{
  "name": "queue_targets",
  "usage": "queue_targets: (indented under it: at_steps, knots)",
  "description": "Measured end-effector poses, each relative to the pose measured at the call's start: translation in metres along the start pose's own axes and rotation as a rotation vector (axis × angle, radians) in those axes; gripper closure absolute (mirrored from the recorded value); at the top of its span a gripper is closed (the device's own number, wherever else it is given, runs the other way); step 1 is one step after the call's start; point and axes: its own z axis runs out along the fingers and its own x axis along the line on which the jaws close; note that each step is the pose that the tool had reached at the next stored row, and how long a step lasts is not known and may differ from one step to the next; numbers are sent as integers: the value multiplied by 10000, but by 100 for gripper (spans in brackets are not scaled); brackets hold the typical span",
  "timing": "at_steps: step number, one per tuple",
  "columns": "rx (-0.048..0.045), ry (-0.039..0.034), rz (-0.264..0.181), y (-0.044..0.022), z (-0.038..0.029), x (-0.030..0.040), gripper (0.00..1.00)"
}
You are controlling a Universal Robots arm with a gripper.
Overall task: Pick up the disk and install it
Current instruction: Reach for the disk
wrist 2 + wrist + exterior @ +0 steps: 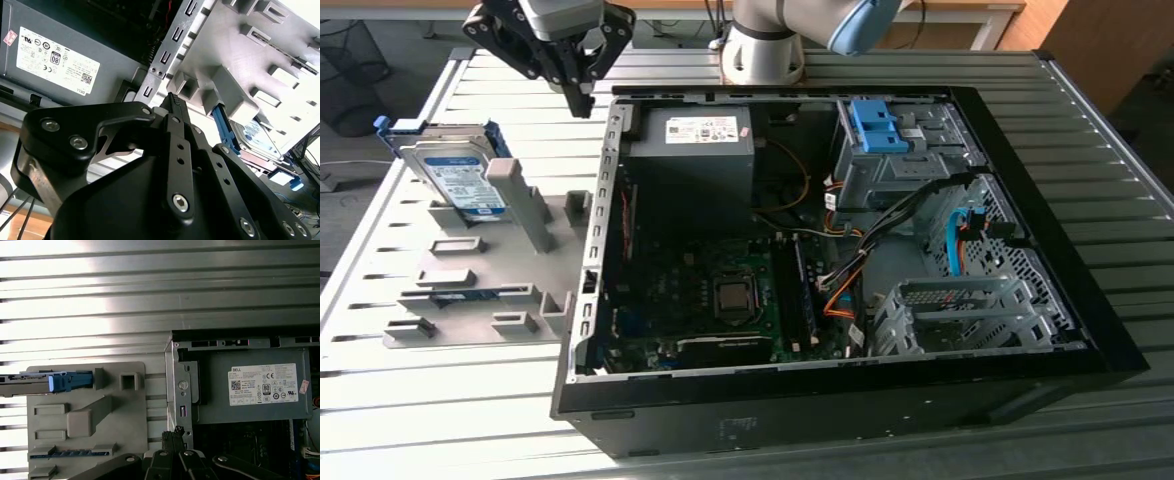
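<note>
One hand [580,98] hung in the exterior view, fingers pressed together and gripping nothing, over the computer case [1067,330] edge. The disk [454,180] stood on edge in the grey fixture [480,290] on the bench [400,400], toward the exterior view's left, apart from the hand. In the second wrist view, the disk [255,137] lay beyond the hand [173,98]. In the first wrist view, the disk [65,381] sat well apart from the hand [176,432].

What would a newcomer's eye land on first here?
The open computer case fills the middle of the exterior view, a grey power-supply box in its corner nearest the arm. At the exterior view's left, the disk stands on edge in a grey holder. The arm's black hand hangs shut and empty over the case's edge beside the holder.
</note>
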Motion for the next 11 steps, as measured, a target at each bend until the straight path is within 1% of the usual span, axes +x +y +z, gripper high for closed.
queue_targets:
  at_steps: [11]
  knots:
    - [0, 3, 0, -3, 4, 33, 89]
